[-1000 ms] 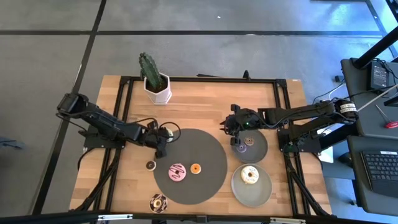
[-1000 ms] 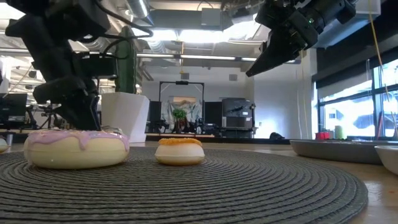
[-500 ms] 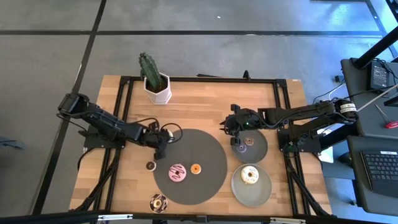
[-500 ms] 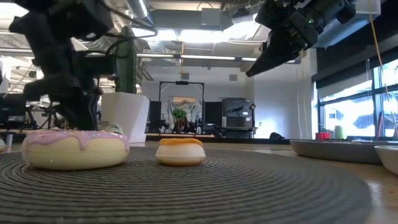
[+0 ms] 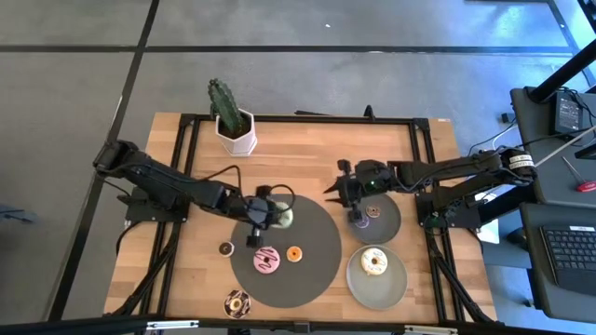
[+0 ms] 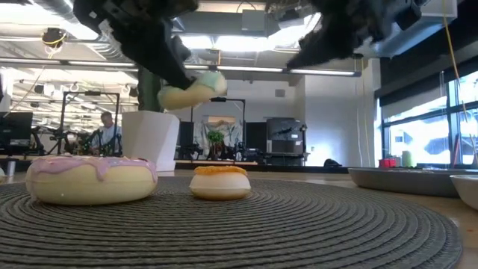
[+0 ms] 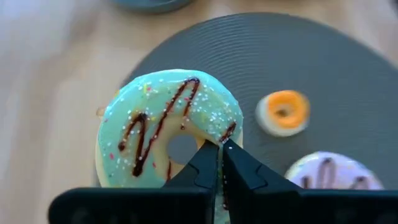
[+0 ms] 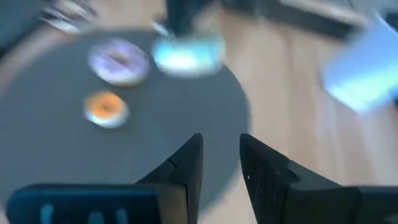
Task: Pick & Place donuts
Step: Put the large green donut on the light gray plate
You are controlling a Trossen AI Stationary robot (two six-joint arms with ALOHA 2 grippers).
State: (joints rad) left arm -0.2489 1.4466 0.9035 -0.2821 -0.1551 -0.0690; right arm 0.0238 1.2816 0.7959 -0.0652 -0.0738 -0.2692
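Left gripper [image 7: 220, 149] clenched on green donut [image 7: 168, 134], lifted above mat [image 5: 317, 223]. Right gripper [image 8: 219, 162] empty, fingers apart, over bare table between mat and plate [image 5: 389, 223].

No legible text or labels anywhere

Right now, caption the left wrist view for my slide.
Left end effector shut on the pale green donut, lifted over the dark mat near the orange mini donut.

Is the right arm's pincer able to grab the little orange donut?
Probably yes. The right pincer is empty and open beside the mat, and nothing covers the orange donut. The left pincer hangs nearby, though.
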